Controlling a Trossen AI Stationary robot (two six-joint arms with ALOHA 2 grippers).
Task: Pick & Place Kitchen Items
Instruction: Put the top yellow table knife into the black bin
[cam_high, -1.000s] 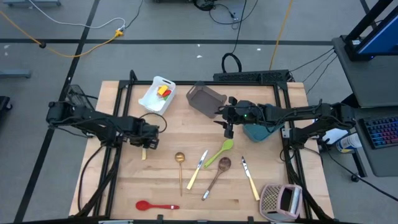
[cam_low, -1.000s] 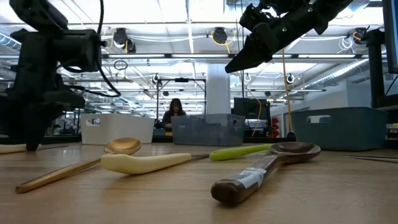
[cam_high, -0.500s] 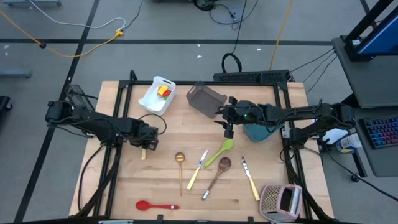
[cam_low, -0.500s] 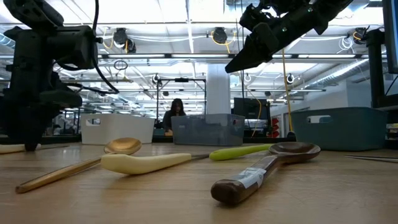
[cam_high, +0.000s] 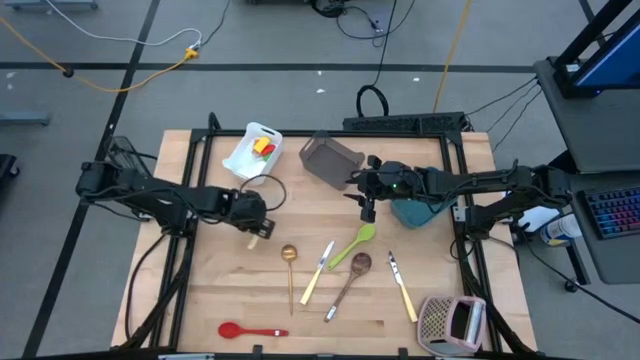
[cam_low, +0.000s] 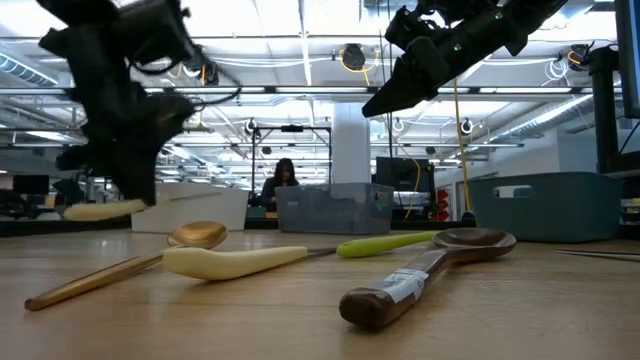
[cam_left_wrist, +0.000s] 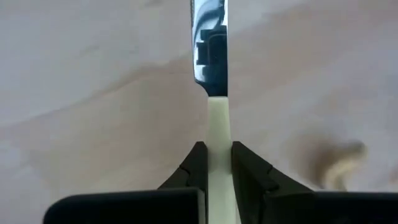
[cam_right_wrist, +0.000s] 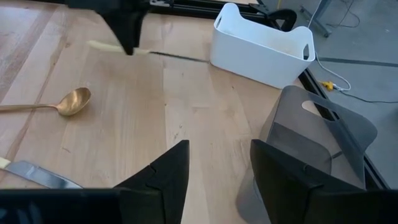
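left claw (cam_left_wrist: 217, 163) clenched on a cream-handled knife (cam_left_wrist: 217, 134), its blade jutting past the fingertips, above the table (cam_left_wrist: 93, 93).

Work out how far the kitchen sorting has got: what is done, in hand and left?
Done: the white tub already holds red and yellow pieces. In hand: the left pincer is shut on a cream-handled knife, lifted off the table. The right pincer hangs open near the grey tub. Left: gold ladle, second knife, lime spoon, brown spoon, third knife, red spoon.
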